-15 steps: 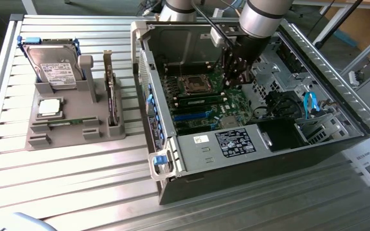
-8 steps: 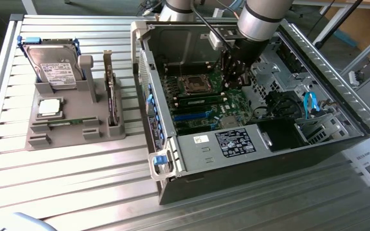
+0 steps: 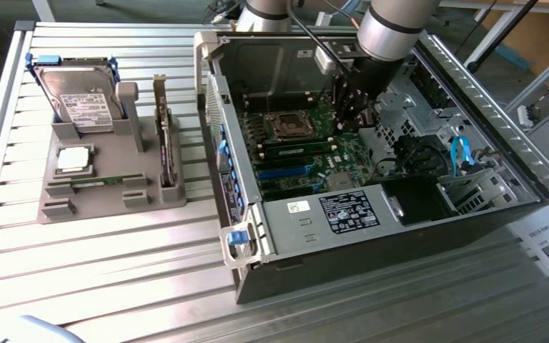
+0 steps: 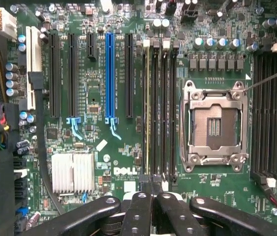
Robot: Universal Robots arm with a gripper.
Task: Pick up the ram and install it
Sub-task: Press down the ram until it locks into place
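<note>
The ram point(image 4: 147, 113) is a thin stick seen edge-on with a yellowish top edge. It stands in the memory slot farthest from the open CPU socket point(image 4: 215, 125). In the exterior view it shows as a green strip point(image 3: 299, 148) beside the socket point(image 3: 287, 125). My gripper point(image 4: 151, 181) is shut, fingertips pressed together with nothing visible between them. The tips sit over one end of the memory slots, at the ram's end. In the exterior view the arm reaches down into the open case, with the gripper point(image 3: 353, 118) low over the motherboard.
The computer case point(image 3: 255, 236) lies open on the slatted table. At the exterior view's left a grey holder point(image 3: 103, 193) carries a hard drive point(image 3: 82, 100), a square silver CPU chip point(image 3: 72, 158) and an upright expansion card point(image 3: 165, 143). Cables and blue connectors crowd the case's right side.
</note>
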